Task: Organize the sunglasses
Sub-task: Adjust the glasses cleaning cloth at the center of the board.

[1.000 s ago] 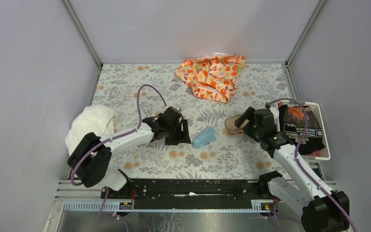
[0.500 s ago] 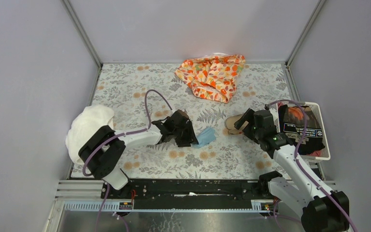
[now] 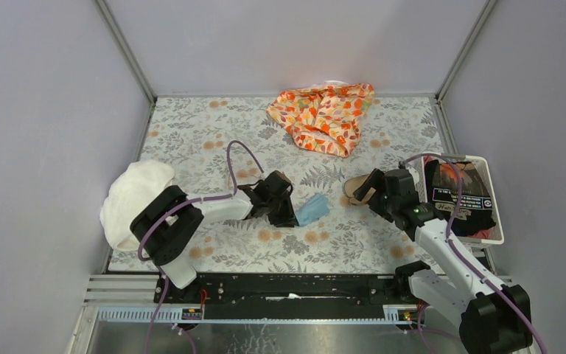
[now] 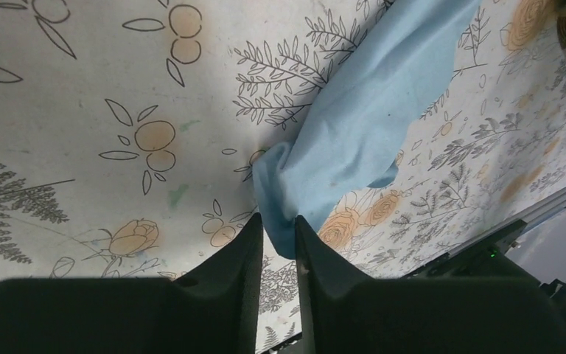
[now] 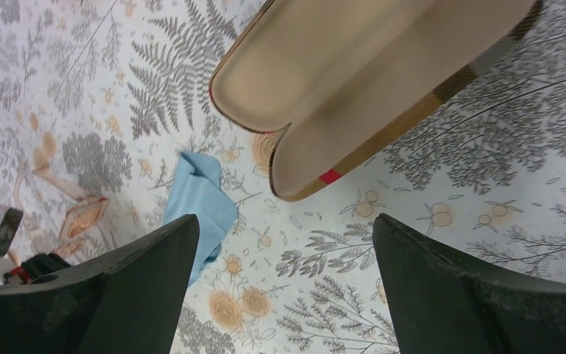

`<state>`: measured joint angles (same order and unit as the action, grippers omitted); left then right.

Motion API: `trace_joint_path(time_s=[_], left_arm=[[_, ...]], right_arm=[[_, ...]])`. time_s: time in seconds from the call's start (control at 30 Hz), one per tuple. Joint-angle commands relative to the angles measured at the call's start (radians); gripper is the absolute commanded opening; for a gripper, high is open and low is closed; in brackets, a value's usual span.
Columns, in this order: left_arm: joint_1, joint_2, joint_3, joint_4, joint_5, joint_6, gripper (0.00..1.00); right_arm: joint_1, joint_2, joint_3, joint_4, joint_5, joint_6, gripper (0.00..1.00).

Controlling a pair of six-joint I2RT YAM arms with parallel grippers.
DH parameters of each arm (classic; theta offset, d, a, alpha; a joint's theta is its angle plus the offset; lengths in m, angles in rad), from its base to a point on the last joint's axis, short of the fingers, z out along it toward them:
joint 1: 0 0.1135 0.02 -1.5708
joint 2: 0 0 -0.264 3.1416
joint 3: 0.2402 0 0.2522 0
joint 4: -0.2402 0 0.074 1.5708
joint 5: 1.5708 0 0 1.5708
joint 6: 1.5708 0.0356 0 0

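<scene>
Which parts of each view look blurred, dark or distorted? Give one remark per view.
Top external: even, soft light, everything sharp; the walls lean outward. Left wrist: the left tool looms dark and soft-edged at the bottom, while the blue cloth it pinches is crisp. Right wrist: the right tool is two dark, featureless bulks low in frame; the open case is in focus.

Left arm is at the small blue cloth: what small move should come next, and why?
Probably a short lift. The left gripper is nearly shut with a corner of the small blue cloth between its fingers, and the rest lies on the floral table. Raising it slightly would test the grip before carrying it toward the open brown plaid glasses case, which the open right gripper faces.
</scene>
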<state>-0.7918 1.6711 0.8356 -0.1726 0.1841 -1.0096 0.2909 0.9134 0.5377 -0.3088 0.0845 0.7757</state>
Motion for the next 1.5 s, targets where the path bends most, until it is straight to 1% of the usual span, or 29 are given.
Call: trace_joint_path(time_s=[0.0,0.07,0.1,0.17,0.23,0.33,0.37,0.43,0.57,0.67,0.77,0.87,1.1,1.17,1.27,1.37,1.47], left_arm=[[-0.004,0.011,0.029,0.044,0.011,-0.003,0.2],[-0.003,0.013,0.048,0.034,0.013,0.006,0.04],[-0.002,0.011,0.057,0.021,0.011,0.015,0.0],[0.006,-0.006,0.063,-0.003,-0.011,0.02,0.0],[0.022,-0.037,0.048,-0.001,-0.021,0.018,0.0],[0.052,-0.075,0.032,0.001,-0.005,0.019,0.0],[0.062,-0.082,0.03,0.0,-0.001,0.023,0.0],[0.072,-0.094,0.03,-0.004,0.005,0.031,0.0],[0.077,-0.087,0.038,-0.01,0.018,0.04,0.0],[0.078,-0.078,0.041,-0.008,0.031,0.045,0.0],[0.077,-0.072,0.049,-0.013,0.039,0.053,0.0],[0.077,-0.07,0.055,-0.015,0.041,0.058,0.0],[0.077,-0.064,0.051,-0.011,0.047,0.062,0.0],[0.078,-0.065,0.051,-0.01,0.047,0.064,0.0],[0.077,-0.067,0.051,-0.009,0.048,0.064,0.0],[0.077,-0.071,0.049,-0.009,0.046,0.065,0.0],[0.077,-0.075,0.053,-0.012,0.045,0.078,0.0]], right_arm=[[0.036,0.017,0.017,0.036,-0.07,-0.031,0.95],[0.098,0.021,0.026,0.049,-0.046,-0.029,0.95],[0.144,0.029,0.031,0.059,-0.026,-0.028,0.94],[0.227,0.062,0.048,0.075,0.001,-0.029,0.93],[0.273,0.114,0.065,0.084,0.001,-0.027,0.88],[0.326,0.187,0.075,0.118,0.004,-0.016,0.72],[0.341,0.212,0.083,0.129,0.006,-0.012,0.68],[0.366,0.278,0.102,0.146,0.008,-0.008,0.65],[0.383,0.425,0.148,0.179,0.005,-0.007,0.56],[0.385,0.51,0.18,0.19,0.016,-0.006,0.51],[0.386,0.571,0.2,0.194,0.022,0.001,0.49],[0.386,0.61,0.204,0.196,0.028,0.018,0.47],[0.386,0.665,0.216,0.202,0.094,0.033,0.37],[0.386,0.681,0.223,0.202,0.093,0.029,0.3],[0.386,0.69,0.219,0.208,0.083,0.03,0.18],[0.386,0.677,0.215,0.206,0.088,0.031,0.01],[0.386,0.641,0.217,0.19,0.091,0.025,0.0]])
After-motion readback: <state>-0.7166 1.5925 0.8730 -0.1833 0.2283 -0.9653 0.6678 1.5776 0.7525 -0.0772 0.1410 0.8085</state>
